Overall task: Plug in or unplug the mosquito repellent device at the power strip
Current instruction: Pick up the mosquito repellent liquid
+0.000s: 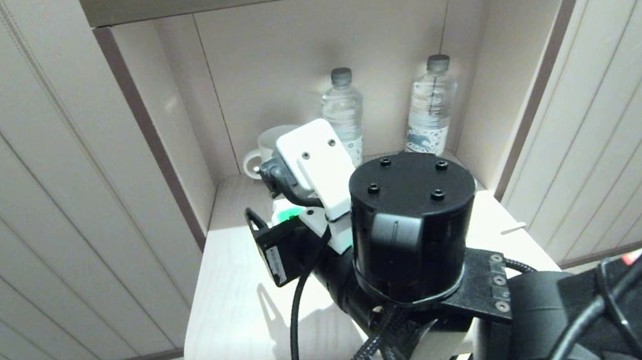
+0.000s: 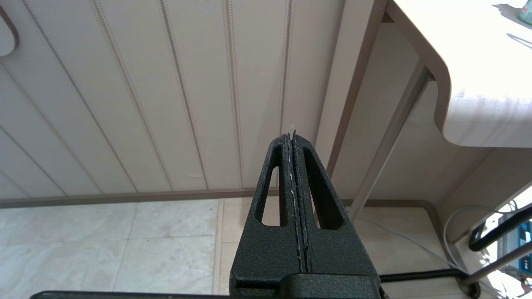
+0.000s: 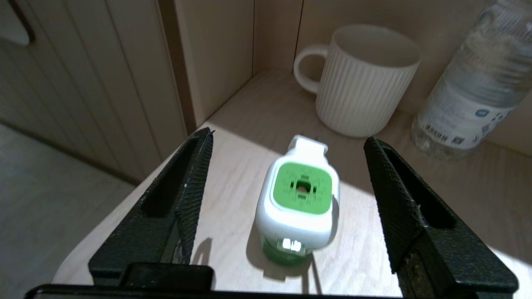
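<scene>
Mosquito repellent device (image 3: 300,199) on the table (image 1: 233,318) — mug (image 3: 360,83) behind, 2 bottles (image 1: 343,111) beside it.

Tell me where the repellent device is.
The repellent device stands on the table between the open right gripper's fingers, untouched, just in front of the mug.

The mosquito repellent device (image 3: 301,199) has a white head with a bright green face, and a translucent green bottle shows beneath it. The mug (image 3: 360,83) behind it is white with fine upright ribbing. The two water bottles (image 1: 343,113) are clear with grey caps and pale labels printed in dark marks. The counter (image 3: 457,174) is pale wood with a faint grain, sunlit in part. The wall panels (image 2: 166,83) are cream with thin grooved lines, above a brown skirting and marbled pale floor tiles (image 2: 104,241). The right hand (image 3: 289,137) and the left hand (image 2: 292,135) are both textured matt black.
</scene>
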### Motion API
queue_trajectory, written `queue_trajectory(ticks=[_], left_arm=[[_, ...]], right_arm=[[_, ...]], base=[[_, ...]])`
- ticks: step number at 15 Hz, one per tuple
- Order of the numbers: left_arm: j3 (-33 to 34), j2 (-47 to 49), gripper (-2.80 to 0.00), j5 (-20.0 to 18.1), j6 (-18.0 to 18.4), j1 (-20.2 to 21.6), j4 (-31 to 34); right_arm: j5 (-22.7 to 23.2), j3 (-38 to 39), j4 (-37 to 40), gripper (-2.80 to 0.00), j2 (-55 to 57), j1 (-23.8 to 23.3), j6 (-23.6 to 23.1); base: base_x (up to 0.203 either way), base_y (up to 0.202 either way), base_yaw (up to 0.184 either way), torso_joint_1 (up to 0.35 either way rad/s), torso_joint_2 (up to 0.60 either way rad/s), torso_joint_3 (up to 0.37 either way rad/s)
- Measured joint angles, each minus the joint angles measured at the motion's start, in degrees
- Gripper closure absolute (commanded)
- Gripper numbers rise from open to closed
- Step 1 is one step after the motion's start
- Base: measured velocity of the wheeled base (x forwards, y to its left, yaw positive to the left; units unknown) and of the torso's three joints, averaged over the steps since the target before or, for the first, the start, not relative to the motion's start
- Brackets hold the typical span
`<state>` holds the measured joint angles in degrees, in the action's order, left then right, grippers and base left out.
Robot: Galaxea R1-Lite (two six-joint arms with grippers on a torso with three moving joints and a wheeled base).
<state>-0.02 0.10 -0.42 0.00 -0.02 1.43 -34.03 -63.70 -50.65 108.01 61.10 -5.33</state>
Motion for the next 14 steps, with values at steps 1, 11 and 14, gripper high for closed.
queue_trajectory(ticks=[1,11,14], left_arm=[[0.00,0.00,0.00,-0.02,0.00,0.00,0.02],[0.00,0.00,0.00,-0.02,0.00,0.02,0.00],[0.00,0.00,0.00,-0.02,0.02,0.02,0.02]], right_arm=[[-0.37,0.21,-4.09,-2.80,1.20,0.04,-1.76],[-11.50,-3.93,-8.43,-2.80,6.79,0.58,-3.32],[-12.80,-3.30,-7.30,-2.80,6.74,0.63,-3.21]], base=[[0.000,0.000,0.000,0.000,0.00,0.000],[0.000,0.000,0.000,0.000,0.00,0.000],[0.000,0.000,0.000,0.000,0.00,0.000]])
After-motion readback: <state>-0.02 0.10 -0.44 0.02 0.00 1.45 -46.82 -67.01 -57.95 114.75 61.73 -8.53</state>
